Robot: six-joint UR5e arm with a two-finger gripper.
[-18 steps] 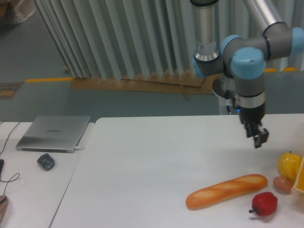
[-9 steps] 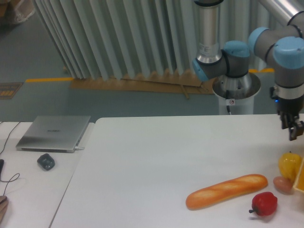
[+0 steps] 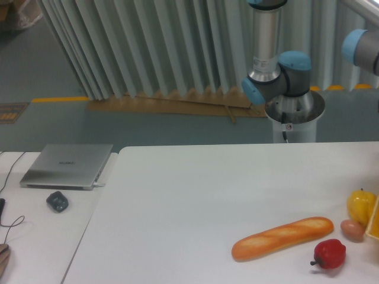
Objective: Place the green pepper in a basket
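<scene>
The green pepper does not show anywhere in this view. Only a slanted yellow-orange rim of the basket (image 3: 374, 222) shows at the right edge of the frame. The gripper is out of view past the right edge; of the arm I see only its base column (image 3: 265, 35), the blue-capped joints (image 3: 284, 74) and a bit of a joint (image 3: 362, 50) at the top right.
A yellow pepper (image 3: 360, 205), a small brown egg-shaped item (image 3: 352, 230), a red pepper (image 3: 329, 253) and a long baguette (image 3: 283, 236) lie on the white table (image 3: 195, 201) at the right. A closed laptop (image 3: 66, 165) and a dark mouse (image 3: 57, 202) sit on the left desk.
The arm's wrist and gripper have swung right, from above the baguette area to out of the frame. The items on the table have not moved.
</scene>
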